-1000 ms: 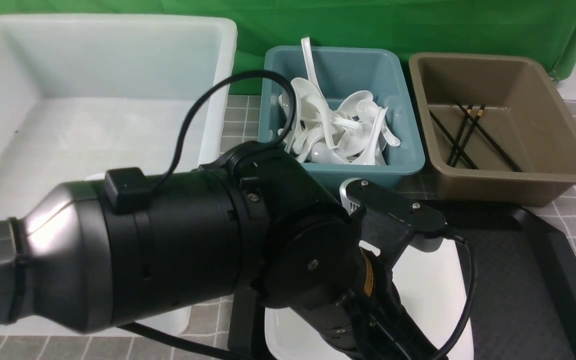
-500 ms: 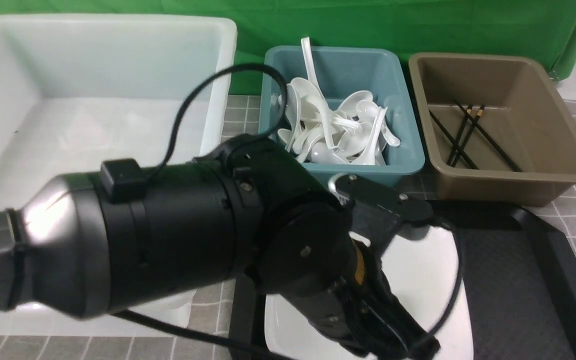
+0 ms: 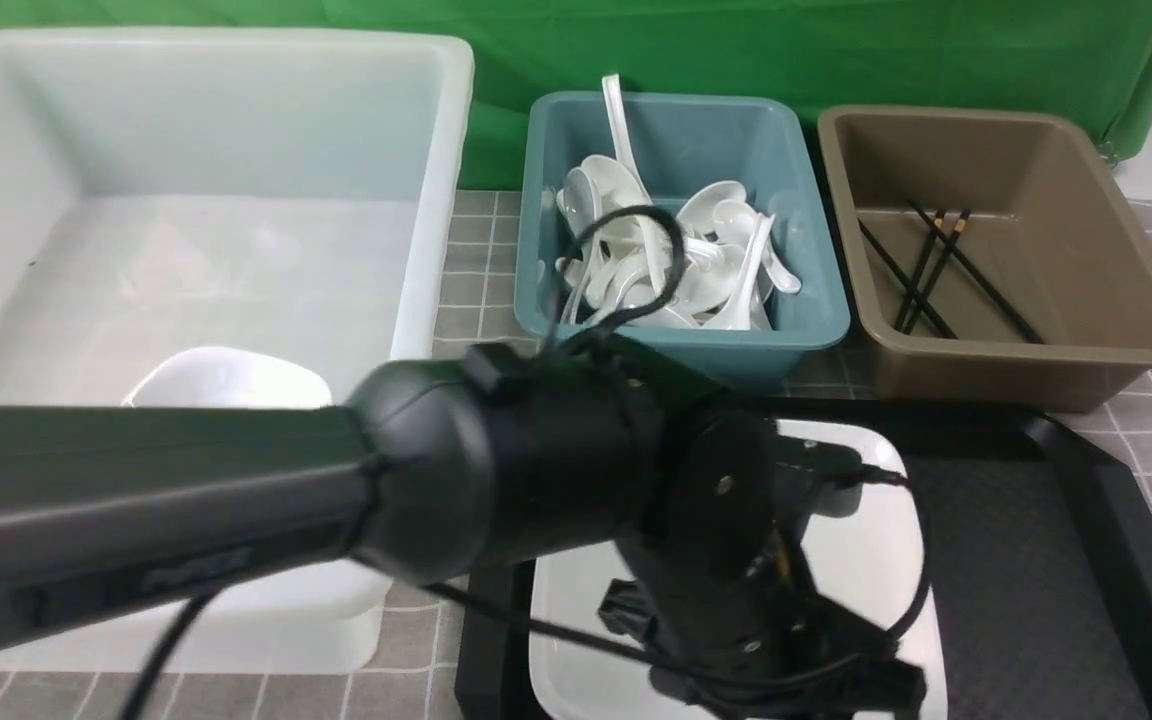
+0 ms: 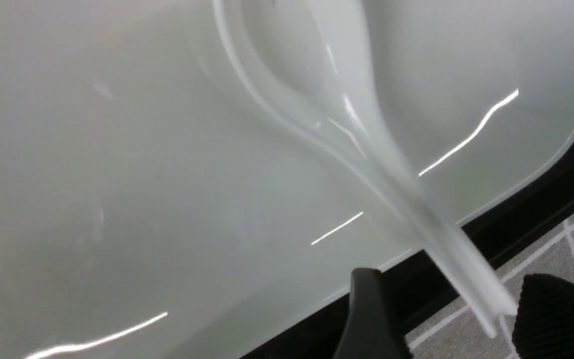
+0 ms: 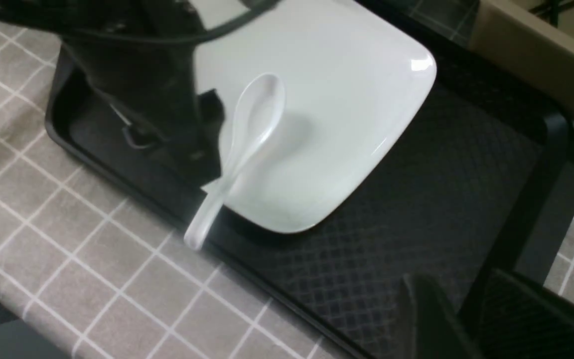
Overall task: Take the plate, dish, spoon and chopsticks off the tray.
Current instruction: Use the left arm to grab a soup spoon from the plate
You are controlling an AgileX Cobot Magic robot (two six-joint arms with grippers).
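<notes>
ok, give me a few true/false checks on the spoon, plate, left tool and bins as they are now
1. The spoon lies on the plate, its handle sticking out past the plate's edge. True.
2. The left tool is shut tight on the spoon handle. False: its fingers stand apart, one on each side of the handle.
3. The brown bin holds spoons. False: the brown bin holds chopsticks; the spoons are in the teal bin.
4. The plate sits on the black tray. True.
</notes>
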